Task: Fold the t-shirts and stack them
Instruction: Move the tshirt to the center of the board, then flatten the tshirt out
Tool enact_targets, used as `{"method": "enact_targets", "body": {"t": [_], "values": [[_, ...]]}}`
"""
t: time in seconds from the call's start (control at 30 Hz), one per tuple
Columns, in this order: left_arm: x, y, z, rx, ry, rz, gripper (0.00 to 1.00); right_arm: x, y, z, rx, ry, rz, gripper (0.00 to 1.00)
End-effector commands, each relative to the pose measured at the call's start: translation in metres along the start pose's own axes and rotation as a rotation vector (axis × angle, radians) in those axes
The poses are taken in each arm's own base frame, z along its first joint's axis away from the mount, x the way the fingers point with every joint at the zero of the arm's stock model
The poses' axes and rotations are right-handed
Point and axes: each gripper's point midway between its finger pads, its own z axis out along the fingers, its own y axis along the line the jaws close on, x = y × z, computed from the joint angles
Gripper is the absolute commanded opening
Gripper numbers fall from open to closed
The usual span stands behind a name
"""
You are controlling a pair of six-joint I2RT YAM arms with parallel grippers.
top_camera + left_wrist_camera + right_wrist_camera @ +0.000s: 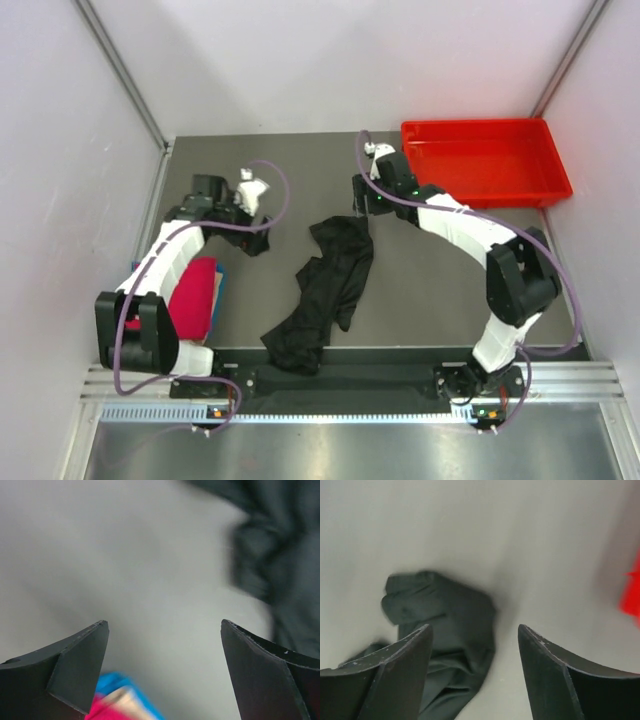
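Note:
A black t-shirt (330, 275) lies crumpled in a long heap mid-table. Its upper end sits just below my right gripper (362, 208). In the right wrist view that gripper (475, 630) stands open above the black cloth (445, 615), and nothing is between its fingers. A folded crimson t-shirt (195, 295) rests at the left under my left arm, with a blue edge (221, 285) showing beside it. My left gripper (262, 243) hangs open between the red shirt and the black one. The left wrist view shows it (165, 630) wide over bare table, with blue cloth (120, 685) below and black cloth (280, 555) at the upper right.
A rigid red plastic tray (485, 160) stands at the back right corner, and its edge (632, 595) shows in the right wrist view. White walls close in the table on three sides. A metal rail (350, 385) runs along the near edge by the arm bases.

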Motion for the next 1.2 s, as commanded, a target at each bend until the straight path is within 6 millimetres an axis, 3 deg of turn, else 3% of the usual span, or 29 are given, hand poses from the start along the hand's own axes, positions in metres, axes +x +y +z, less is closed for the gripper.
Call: {"method": "enact_targets", "body": {"t": [0.0,0.07,0.17,0.3,0.4,0.53,0.57,0.63,0.7,0.73,0.77,0.8,0.87,0.9,0.97,1.0,1.07,1.1,1.13,1.17], "values": [[0.010,-0.063,0.007,0.172,0.019,0.129,0.99,-0.029,-0.027,-0.048,0.110,-0.127,-0.007,0.70],[0.020,-0.095,0.019,0.253,0.035,0.193,0.99,-0.022,-0.018,-0.069,0.053,-0.149,0.019,0.71],[0.024,-0.125,0.037,0.306,0.031,0.266,0.99,0.025,-0.008,-0.073,-0.024,-0.102,0.142,0.71],[0.017,-0.138,0.063,0.305,0.046,0.290,0.99,0.088,0.014,-0.064,-0.127,-0.029,0.279,0.63],[0.002,-0.146,0.075,0.334,0.024,0.259,0.99,0.109,0.028,-0.054,-0.126,0.015,0.295,0.62],[0.015,-0.169,0.094,0.450,0.088,0.223,0.95,0.129,0.044,-0.037,-0.178,0.033,0.382,0.60],[0.021,-0.175,0.096,0.474,0.106,0.215,0.90,0.134,0.045,-0.034,-0.182,0.043,0.390,0.58],[0.033,-0.184,0.098,0.533,0.142,0.201,0.69,0.143,0.048,-0.023,-0.184,0.070,0.405,0.54],[0.041,-0.187,0.096,0.556,0.160,0.201,0.49,0.145,0.054,-0.018,-0.213,0.082,0.420,0.44],[0.041,-0.187,0.094,0.560,0.159,0.207,0.25,0.148,0.053,-0.011,-0.213,0.083,0.437,0.37],[0.044,-0.187,0.092,0.559,0.159,0.220,0.11,0.148,0.050,-0.007,-0.207,0.084,0.447,0.21],[0.043,-0.187,0.088,0.559,0.147,0.230,0.00,0.146,0.048,-0.003,-0.210,0.078,0.452,0.15],[0.053,-0.191,0.081,0.590,0.148,0.258,0.00,0.131,0.039,0.008,-0.195,0.054,0.446,0.00],[0.053,-0.193,0.076,0.600,0.136,0.276,0.00,0.107,0.041,0.013,-0.209,0.008,0.418,0.00],[0.069,-0.202,0.065,0.669,0.141,0.305,0.00,0.096,0.028,0.028,-0.171,0.010,0.406,0.00],[0.068,-0.205,0.058,0.686,0.122,0.323,0.00,0.062,0.031,0.033,-0.189,-0.046,0.392,0.00],[0.074,-0.210,0.051,0.720,0.116,0.347,0.00,0.050,0.019,0.055,-0.162,-0.032,0.361,0.00],[0.070,-0.214,0.045,0.745,0.097,0.353,0.00,0.004,0.024,0.059,-0.182,-0.105,0.325,0.00],[0.068,-0.216,0.042,0.759,0.089,0.372,0.00,0.010,0.016,0.079,-0.154,-0.059,0.322,0.00],[0.058,-0.217,0.039,0.768,0.065,0.390,0.00,-0.003,0.018,0.088,-0.161,-0.065,0.308,0.00]]}}
